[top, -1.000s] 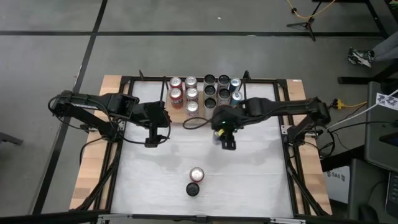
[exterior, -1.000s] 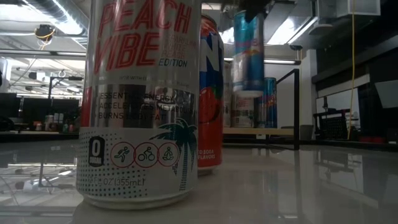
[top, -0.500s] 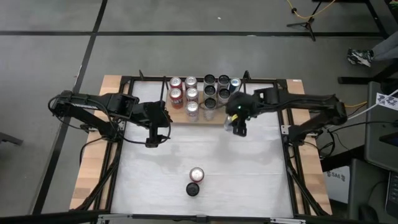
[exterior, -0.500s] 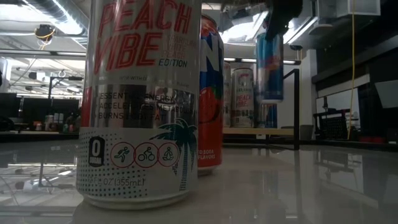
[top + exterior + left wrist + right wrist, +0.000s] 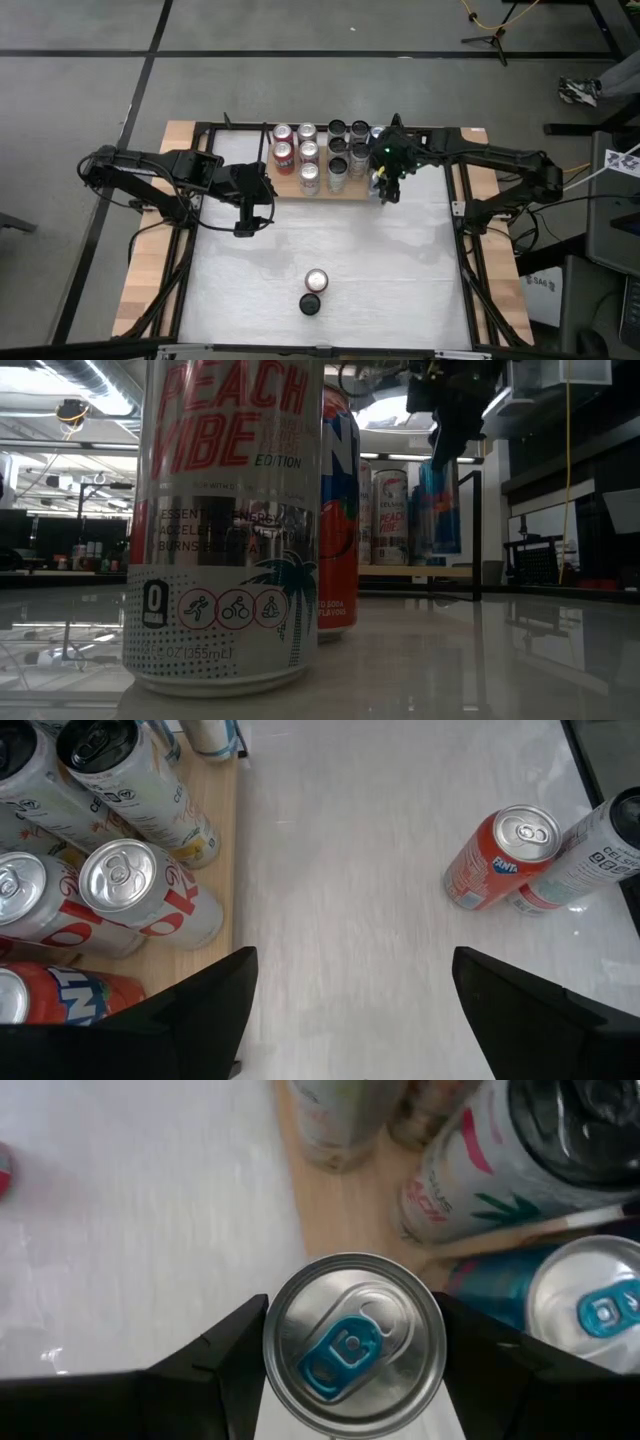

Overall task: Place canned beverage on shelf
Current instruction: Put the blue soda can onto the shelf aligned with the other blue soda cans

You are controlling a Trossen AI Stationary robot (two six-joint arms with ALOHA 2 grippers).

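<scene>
My left claw point(image 5: 245, 228) hung open over the white table point(image 5: 400, 270), just in front of the shelf point(image 5: 345, 192) and its rows of cans. My right claw point(image 5: 386, 187) was clamped on a blue canned beverage point(image 5: 354, 1342), upright at the shelf's right front corner.

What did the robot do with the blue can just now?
The right pincer carried the blue can from over the white table toward the shelf and lowered it at the shelf's right end, beside another blue can. It still grips the can from above. The left pincer stayed open and parked near the shelf's left end, and the two cans at the front of the table did not move.
</scene>
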